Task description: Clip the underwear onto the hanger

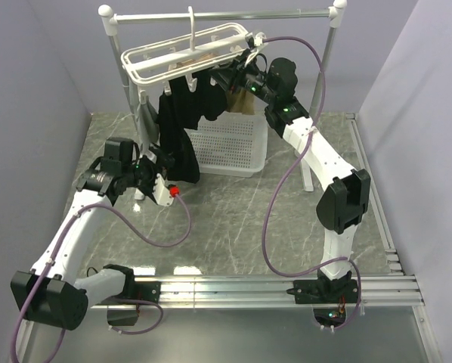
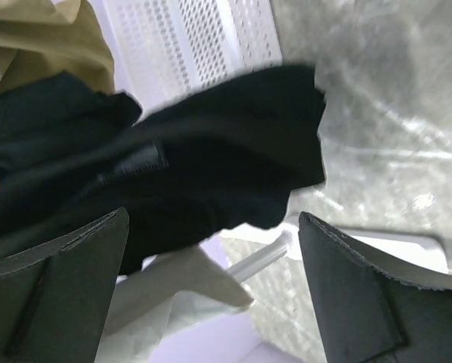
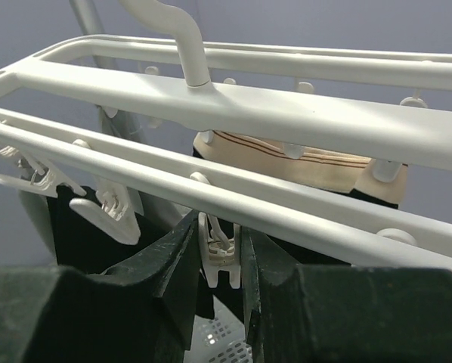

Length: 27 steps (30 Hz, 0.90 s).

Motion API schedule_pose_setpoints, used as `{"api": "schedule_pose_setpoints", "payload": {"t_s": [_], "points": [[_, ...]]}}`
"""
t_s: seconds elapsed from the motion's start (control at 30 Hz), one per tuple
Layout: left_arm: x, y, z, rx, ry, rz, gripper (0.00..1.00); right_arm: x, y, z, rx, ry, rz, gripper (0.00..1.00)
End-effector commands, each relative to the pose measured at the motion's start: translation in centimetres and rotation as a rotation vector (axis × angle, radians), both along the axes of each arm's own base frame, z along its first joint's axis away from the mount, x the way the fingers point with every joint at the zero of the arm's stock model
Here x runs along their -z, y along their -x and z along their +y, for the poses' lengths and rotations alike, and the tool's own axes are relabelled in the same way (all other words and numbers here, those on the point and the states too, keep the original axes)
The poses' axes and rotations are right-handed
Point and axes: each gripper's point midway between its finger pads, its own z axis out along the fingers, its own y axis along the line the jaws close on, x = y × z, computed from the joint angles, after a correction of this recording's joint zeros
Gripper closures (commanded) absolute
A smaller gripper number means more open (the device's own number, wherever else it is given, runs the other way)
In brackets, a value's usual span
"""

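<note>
Your white hanger (image 1: 184, 57) hangs from the rail (image 1: 226, 13), and the black underwear (image 1: 177, 128) hangs down from it beside the basket (image 1: 233, 144). Your left gripper (image 2: 213, 219) is wide open near the underwear's bottom edge. Your right gripper (image 3: 220, 231) pinches a small clip (image 3: 220, 257) under the hanger.

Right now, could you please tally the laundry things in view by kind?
Garments: 3 (black underwear, tan garment, grey garment)
Clip hanger: 1
Perforated basket: 1
Rail stand: 1
Total: 6
</note>
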Motion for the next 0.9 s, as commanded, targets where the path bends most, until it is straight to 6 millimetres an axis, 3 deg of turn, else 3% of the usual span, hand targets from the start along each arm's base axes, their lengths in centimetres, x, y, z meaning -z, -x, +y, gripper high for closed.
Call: {"api": "schedule_pose_setpoints", "payload": {"t_s": [0.0,0.03,0.23,0.27,0.37,0.43,0.6,0.87], "points": [[-1.6,-1.1,0.7,0.023,-0.034,-0.190,0.01,-1.6,-0.6,-0.6,0.023,-0.008,-0.048,1.00],[-2.5,-1.8,0.7,0.022,-0.023,-0.263,0.01,-1.6,-0.7,-0.7,0.025,-0.009,-0.046,1.00],[-0.9,-1.5,1.0,0.007,0.056,-0.403,0.01,-1.7,-0.7,-0.5,0.022,-0.012,-0.047,1.00],[-1.6,-1.6,0.8,0.012,0.081,-0.443,0.01,-1.7,-0.7,-0.5,0.022,-0.012,-0.047,1.00],[-0.9,-1.0,0.2,0.040,0.126,-0.460,0.01,-1.7,-0.7,-0.5,0.019,-0.014,-0.043,1.00],[-1.4,-1.0,-0.3,0.061,0.150,-0.510,0.01,-1.6,-0.7,-0.4,0.017,-0.015,-0.042,1.00],[0.0,-1.1,-0.7,0.088,0.162,-0.540,0.01,-1.6,-0.6,-0.4,0.014,-0.014,-0.040,1.00],[-0.7,-1.6,-1.9,0.159,0.199,-0.614,0.01,-1.5,-0.3,-0.5,0.011,-0.009,-0.035,1.00]]}}
